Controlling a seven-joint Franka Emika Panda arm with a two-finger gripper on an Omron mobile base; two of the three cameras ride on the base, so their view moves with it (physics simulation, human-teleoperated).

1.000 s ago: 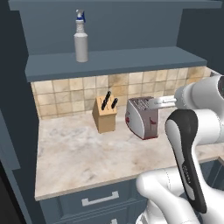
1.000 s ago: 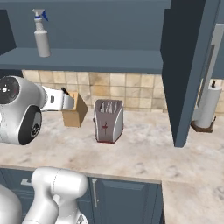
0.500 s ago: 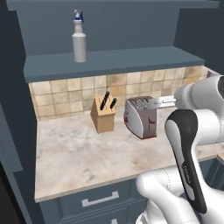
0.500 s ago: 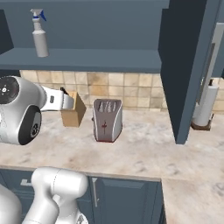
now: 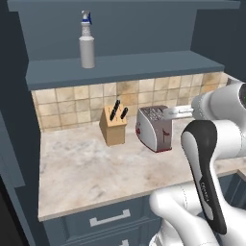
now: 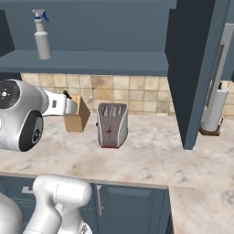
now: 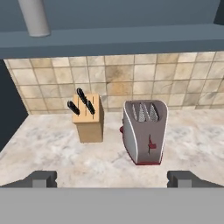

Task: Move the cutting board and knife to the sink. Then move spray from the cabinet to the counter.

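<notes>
Arm pose: white arm rises from the base, folds at a dark-jointed elbow, and reaches forward level over the worktop [image 5: 91, 173]; in the left base view the forearm comes in from 3 o'clock toward the toaster, in the right base view from 9 o'clock past the knife block.
End effector [image 7: 112, 178]: fingers spread wide, nothing between them; two dark fingertips [image 7: 43, 178] stand at 7 and 5 o'clock of the hand view, aimed at the backsplash.
End effector height: above the worktop, touching nothing.
Spray [image 5: 87, 41]: upright on the cabinet [image 5: 125, 67] shelf ledge, at 11 o'clock in the left base view; trigger nozzle blue and white. In the right base view it stands at 10 o'clock [image 6: 41, 35]; in the hand view its grey lower body shows at 11 o'clock [image 7: 35, 18], top cut off by the frame.
Spray vs. end effector: well apart; the bottle sits higher than the hand and off to one side.
Worktop: beige marbled stone, tan tiled backsplash [image 7: 131, 78] behind.
Knife block [image 7: 89, 119]: tan wood, black handles sticking up, on the worktop near the backsplash, below the spray.
Toaster [image 7: 144, 131]: silver with a red mark on its end, just beside the knife block, not touching it.
Paper towel roll [image 6: 214, 112]: upright on a brown base at 3 o'clock in the right base view, beyond a dark cabinet panel [image 6: 194, 68].
Drawers [image 5: 110, 218]: slate-blue, silver bar handle, under the worktop edge.
</notes>
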